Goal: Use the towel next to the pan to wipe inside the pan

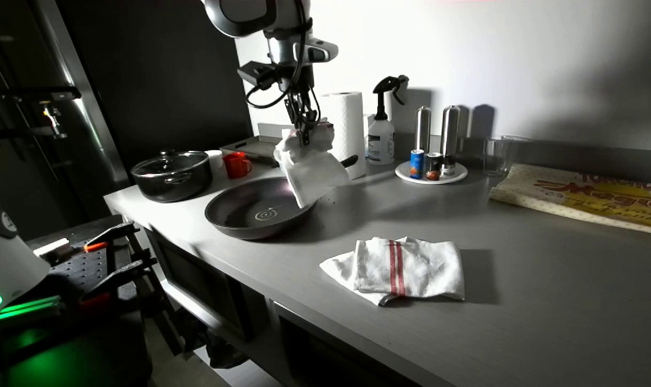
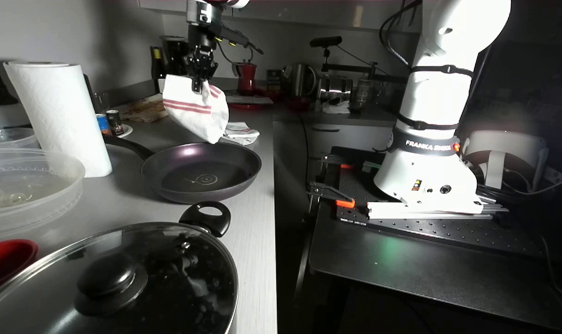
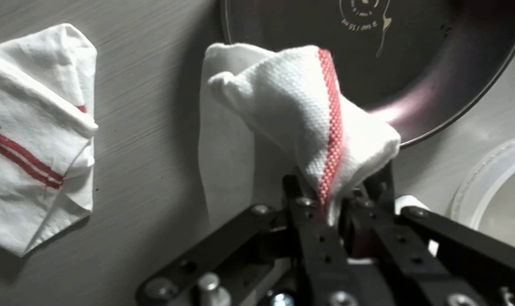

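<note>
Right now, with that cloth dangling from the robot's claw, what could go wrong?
The gripper pinches only a bunched part of the hanging towel, so wiping might tug it loose. It hangs toward one side of the pan, not over the middle, so the wipe could miss the center. The pan also sits close to the counter's edge with nothing visible bracing it; a hard push might slide it off.

In wrist view, pan (image 3: 402, 63) is cut off at top, folded towel (image 3: 41, 140) at left. In an exterior view, pan handle (image 1: 350, 161) is mostly hidden by held towel (image 1: 317, 174); spray bottle label (image 1: 375, 145) cannot be read. In an exterior view, pot lid (image 2: 169, 278) is cropped at bottom.
</note>
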`<state>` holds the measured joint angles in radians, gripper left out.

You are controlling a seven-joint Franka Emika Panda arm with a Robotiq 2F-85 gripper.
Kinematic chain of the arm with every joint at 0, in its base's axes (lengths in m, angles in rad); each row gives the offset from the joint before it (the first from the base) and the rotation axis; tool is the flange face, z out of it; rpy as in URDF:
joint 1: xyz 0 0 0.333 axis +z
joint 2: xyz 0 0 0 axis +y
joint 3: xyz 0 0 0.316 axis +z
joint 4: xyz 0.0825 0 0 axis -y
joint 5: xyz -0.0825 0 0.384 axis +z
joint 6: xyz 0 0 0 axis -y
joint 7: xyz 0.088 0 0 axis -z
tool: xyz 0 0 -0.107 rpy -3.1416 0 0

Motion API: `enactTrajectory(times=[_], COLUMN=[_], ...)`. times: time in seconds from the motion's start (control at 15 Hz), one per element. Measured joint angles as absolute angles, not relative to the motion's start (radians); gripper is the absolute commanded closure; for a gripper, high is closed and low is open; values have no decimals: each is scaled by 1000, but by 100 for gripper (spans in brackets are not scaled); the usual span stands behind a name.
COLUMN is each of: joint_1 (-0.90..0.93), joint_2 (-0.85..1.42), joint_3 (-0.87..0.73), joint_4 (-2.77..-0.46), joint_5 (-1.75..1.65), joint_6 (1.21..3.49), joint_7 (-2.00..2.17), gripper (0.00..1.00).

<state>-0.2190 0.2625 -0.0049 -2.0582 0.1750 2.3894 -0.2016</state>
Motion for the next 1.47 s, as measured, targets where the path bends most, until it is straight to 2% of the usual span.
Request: enactTrajectory(times=[0.33,0.67,1.47], joint_1=[-115,-44,-14], joint_2=[153,136,351], joint_3=[5,13,-5], joint_4=[-2194,-2285,-2303], joint_5=[153,102,-64], joint_6=[2390,2392,2613], joint_7=[-197,-165,-21], gripper=[97,97,97])
